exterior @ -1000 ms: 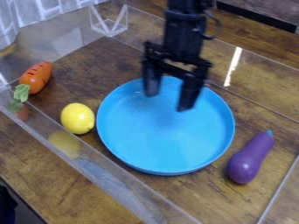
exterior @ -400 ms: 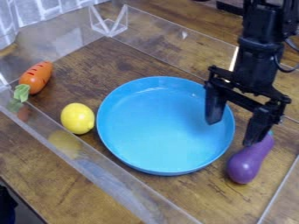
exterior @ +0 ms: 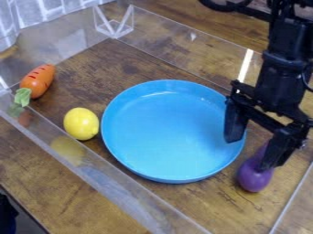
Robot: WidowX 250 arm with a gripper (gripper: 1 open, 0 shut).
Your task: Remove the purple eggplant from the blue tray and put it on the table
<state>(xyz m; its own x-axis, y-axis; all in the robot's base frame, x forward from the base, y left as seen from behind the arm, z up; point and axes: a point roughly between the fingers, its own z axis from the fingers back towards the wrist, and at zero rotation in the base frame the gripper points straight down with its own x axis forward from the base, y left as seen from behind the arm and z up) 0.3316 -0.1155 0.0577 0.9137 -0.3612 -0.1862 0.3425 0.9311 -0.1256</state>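
The purple eggplant (exterior: 255, 174) lies on the wooden table (exterior: 146, 50), just outside the right rim of the blue tray (exterior: 166, 128), and the tray holds nothing. My gripper (exterior: 257, 137) points down over the tray's right edge, open with nothing between its fingers. The left finger (exterior: 232, 123) stands over the tray's rim. The right finger (exterior: 280, 146) stands in front of the eggplant's upper end and hides it. Whether a finger touches the eggplant I cannot tell.
A yellow lemon (exterior: 80, 122) sits on the table left of the tray. An orange carrot (exterior: 37, 80) lies further left. A clear plastic object (exterior: 116, 20) stands at the back. The table's front edge runs diagonally at lower left.
The open gripper has travelled from above the tray's far side rightward and toward the front, to the tray's right rim over the eggplant. The eggplant, lemon and carrot have stayed put.
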